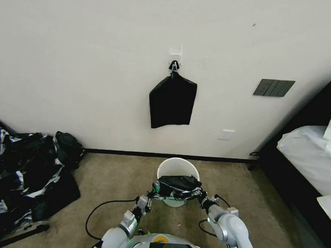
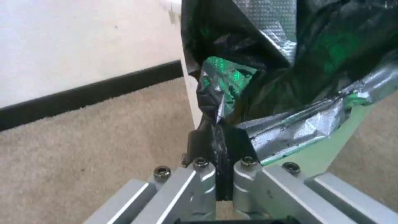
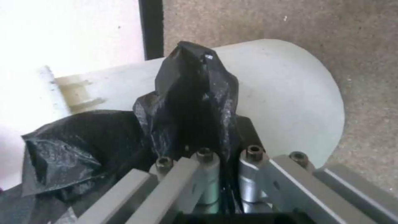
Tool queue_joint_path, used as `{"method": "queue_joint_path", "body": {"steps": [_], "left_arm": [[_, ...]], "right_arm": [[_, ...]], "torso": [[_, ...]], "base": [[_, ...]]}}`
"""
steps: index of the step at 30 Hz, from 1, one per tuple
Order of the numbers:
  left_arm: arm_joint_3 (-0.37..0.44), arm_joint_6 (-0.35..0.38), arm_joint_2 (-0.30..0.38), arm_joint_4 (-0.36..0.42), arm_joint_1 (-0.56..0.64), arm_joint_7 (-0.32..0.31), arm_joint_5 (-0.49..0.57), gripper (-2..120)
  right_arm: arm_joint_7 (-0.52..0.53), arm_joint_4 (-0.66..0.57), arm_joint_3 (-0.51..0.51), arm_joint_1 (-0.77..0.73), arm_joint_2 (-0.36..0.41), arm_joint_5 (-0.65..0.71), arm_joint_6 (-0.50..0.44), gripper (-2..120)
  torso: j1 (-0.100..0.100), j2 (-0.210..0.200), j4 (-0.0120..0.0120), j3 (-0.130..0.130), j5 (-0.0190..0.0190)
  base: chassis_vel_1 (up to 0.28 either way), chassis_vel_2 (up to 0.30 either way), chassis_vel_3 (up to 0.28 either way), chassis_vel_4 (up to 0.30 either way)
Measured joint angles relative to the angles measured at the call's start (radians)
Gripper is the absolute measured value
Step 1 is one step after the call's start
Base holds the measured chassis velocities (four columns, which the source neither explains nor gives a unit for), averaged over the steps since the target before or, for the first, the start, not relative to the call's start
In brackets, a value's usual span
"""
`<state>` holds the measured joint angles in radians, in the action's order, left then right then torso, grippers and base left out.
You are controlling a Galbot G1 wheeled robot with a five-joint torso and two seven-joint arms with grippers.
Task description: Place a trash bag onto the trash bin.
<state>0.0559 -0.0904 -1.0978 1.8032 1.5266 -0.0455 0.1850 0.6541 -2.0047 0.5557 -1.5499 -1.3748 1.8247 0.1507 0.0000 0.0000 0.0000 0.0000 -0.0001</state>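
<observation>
the wall (image 1: 83, 60) fills the back of the head view, with the carpet floor (image 1: 107, 180) below it and a bed (image 1: 308, 153) along the robot's right. a large heap of black-and-silvery plastic (image 1: 22, 172) lies on the floor at the robot's left, against the wall. a flat black bundle (image 1: 172, 100) hangs from a wall hook (image 1: 174, 63) above the trash bin (image 1: 178, 168), which stands on the carpet near the wall. the trash bag (image 1: 176, 186) is stretched across the near side of the bin's mouth, draping over its rim, held between the two arms. the left pincer (image 2: 218, 146) is closed on a bunched edge of the bag at the bin's left side. the right pincer (image 3: 224, 146) is closed on a twisted peak of the bag against the bin's right wall.
</observation>
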Motion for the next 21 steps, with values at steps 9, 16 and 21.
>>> {"method": "queue_joint_path", "body": {"steps": [9, 16, 21], "left_arm": [[0.001, 0.003, -0.038, -0.048, -0.031, 0.022, 0.028, 0], [-0.001, 0.006, -0.042, -0.029, -0.026, 0.016, 0.029, 3], [0.011, 0.005, -0.023, 0.016, 0.009, -0.003, 0.026, 18]], "right_arm": [[0.083, 0.06, -0.026, 0.066, -0.001, -0.032, 0.02, 0], [0.083, -0.009, -0.025, 0.021, 0.011, -0.087, 0.054, 17], [0.088, -0.069, -0.026, -0.014, 0.02, -0.154, 0.056, 32]], "torso": [[0.0, 0.0, 0.0001, 0.0, 0.0001], [0.0, 0.0, 0.0, 0.0, 0.0003], [0.0, 0.0, 0.0, 0.0, 0.0002]], "base": [[0.0, 0.0, 0.0, 0.0], [0.0, 0.0, 0.0, 0.0], [0.0, 0.0, 0.0, 0.0]]}}
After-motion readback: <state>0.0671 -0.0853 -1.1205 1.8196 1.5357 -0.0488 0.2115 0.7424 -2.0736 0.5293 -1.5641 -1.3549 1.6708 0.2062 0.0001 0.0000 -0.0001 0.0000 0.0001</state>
